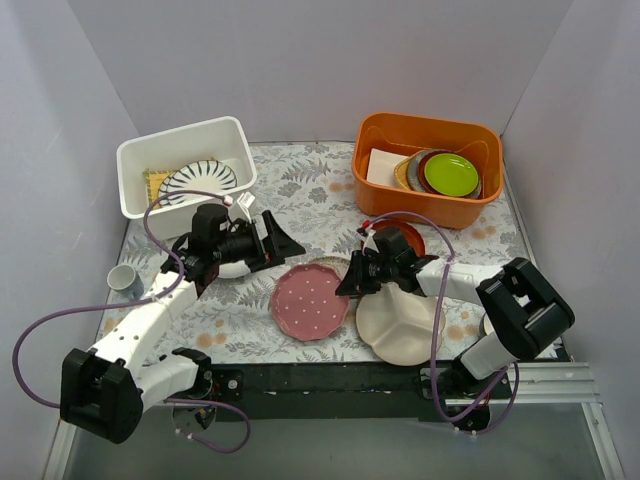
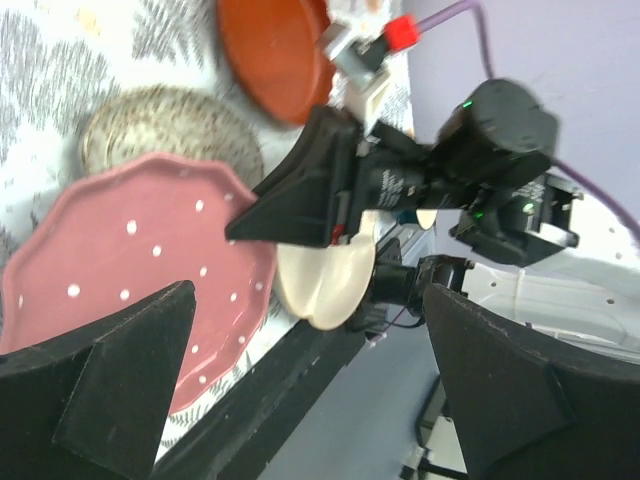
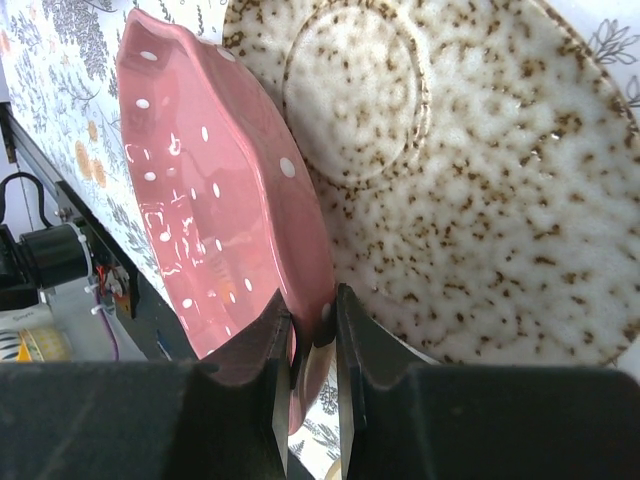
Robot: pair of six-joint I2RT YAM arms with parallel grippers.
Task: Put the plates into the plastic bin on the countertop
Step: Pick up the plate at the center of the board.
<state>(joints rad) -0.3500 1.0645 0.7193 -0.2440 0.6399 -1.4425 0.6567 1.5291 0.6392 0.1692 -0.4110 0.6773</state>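
Note:
My right gripper (image 1: 350,275) is shut on the rim of the pink dotted plate (image 1: 310,302), which is tilted with its gripped edge raised. In the right wrist view the jaws (image 3: 312,335) pinch the pink rim (image 3: 210,200) beside the speckled beige plate (image 3: 470,180). My left gripper (image 1: 285,240) is open and empty, left of the pink plate (image 2: 130,270). The white plastic bin (image 1: 135,160) at the back left holds a black-striped plate (image 1: 197,180). The cream divided plate (image 1: 400,325) and red-brown plate (image 1: 412,238) lie on the countertop (image 1: 300,190).
An orange tub (image 1: 430,135) at the back right holds green and dark-red plates (image 1: 450,173). A small cup (image 1: 125,280) stands at the left edge. A white dish (image 1: 235,268) is mostly hidden under my left wrist. A yellow mat (image 1: 153,183) lies in the bin.

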